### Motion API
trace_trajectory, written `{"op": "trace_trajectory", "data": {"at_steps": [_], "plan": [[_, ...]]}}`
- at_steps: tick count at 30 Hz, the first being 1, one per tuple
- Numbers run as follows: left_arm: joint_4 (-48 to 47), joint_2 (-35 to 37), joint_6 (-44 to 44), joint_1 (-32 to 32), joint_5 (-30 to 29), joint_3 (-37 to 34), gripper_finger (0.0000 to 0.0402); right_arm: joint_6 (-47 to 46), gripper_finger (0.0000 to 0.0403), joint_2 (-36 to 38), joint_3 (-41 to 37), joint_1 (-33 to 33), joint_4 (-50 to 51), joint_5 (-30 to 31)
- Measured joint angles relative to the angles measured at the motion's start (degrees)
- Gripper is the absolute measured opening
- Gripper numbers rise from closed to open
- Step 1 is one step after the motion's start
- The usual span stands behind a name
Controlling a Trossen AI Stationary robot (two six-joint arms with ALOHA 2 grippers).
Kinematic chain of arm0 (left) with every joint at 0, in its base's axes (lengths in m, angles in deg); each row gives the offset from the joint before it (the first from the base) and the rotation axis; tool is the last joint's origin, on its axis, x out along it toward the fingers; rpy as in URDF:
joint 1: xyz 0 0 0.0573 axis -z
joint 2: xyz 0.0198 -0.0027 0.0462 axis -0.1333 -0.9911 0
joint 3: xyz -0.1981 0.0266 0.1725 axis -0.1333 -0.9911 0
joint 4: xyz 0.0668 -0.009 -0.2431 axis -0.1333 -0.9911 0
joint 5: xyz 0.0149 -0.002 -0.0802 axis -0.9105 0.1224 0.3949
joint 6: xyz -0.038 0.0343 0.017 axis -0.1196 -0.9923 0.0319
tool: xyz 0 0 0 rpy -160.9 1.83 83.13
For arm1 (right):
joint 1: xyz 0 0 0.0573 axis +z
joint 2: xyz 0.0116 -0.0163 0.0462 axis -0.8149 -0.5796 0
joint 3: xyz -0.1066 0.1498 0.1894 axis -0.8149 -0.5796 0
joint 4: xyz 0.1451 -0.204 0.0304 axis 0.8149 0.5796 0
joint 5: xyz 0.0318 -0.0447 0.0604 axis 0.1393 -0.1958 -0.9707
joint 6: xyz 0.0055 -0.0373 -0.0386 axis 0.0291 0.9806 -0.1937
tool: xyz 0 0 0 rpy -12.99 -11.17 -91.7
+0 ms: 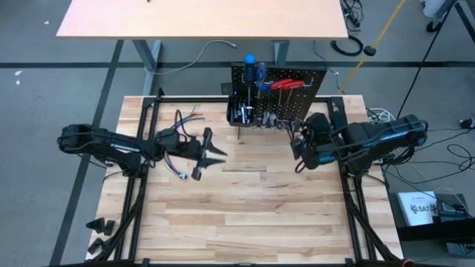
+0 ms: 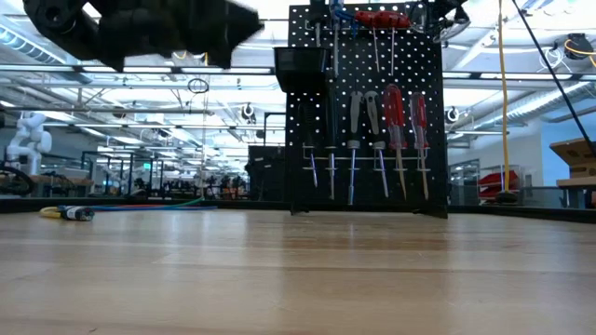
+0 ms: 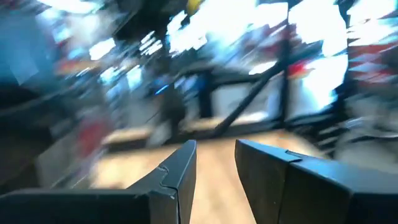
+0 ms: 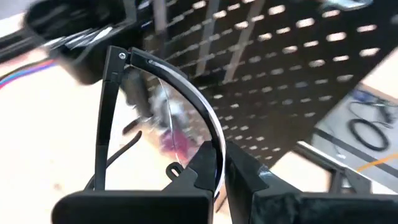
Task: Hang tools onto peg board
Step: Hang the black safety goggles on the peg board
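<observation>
In front of the peg board point(image 1: 297, 78), toward its right-hand part, the right gripper point(image 1: 301, 148) is seen pinched tight on a thin, curved, clear-lensed thing with a black frame, taken to be safety glasses point(image 4: 163, 93). They are held only by a narrow edge, with one temple arm hanging free.

A slip is therefore judged possible: the smooth lens offers little purchase, and any tilt of the wrist could let the glasses swing or drop before a hook is reached. The loose arm could also be caught on the tools point(image 2: 396, 116) already hung, and a screwdriver could be knocked from its peg. A missed hook is likely if the approach is made at an angle.

The peg board is seen upright, black and perforated. Red-handled screwdrivers and slim metal-shafted pieces hang in a row across its front, with a blue handle near its top and a small black bin at its left.

Well to the left of the peg board, the left gripper point(image 1: 204, 152) is held above the table, its fingers moderately apart with nothing between them.
</observation>
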Motion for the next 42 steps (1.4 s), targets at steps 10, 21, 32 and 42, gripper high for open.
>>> {"op": "trace_trajectory", "data": {"at_steps": [10, 21, 32, 42], "plan": [[17.5, -11.1, 1.0, 4.8, 6.7, 1.7, 0.0118, 9.7, 0.0005, 4.0, 0.0, 3.9, -5.1, -12.7], [17.9, -21.4, -4.4, 14.2, -1.3, 13.8, 0.0118, 29.0, 0.0005, 0.0, 0.0, 8.1, -31.8, -21.6], [17.6, -23.1, -5.5, 17.2, -5.7, 16.4, 0.0118, 26.9, 0.0006, -12.0, 0.0, 11.1, -34.7, -21.3], [13.5, -23.1, -5.5, 18.0, -13.4, 16.5, 0.0118, 24.5, 0.0006, -14.9, 0.0, 11.1, -35.5, -20.3]]}}
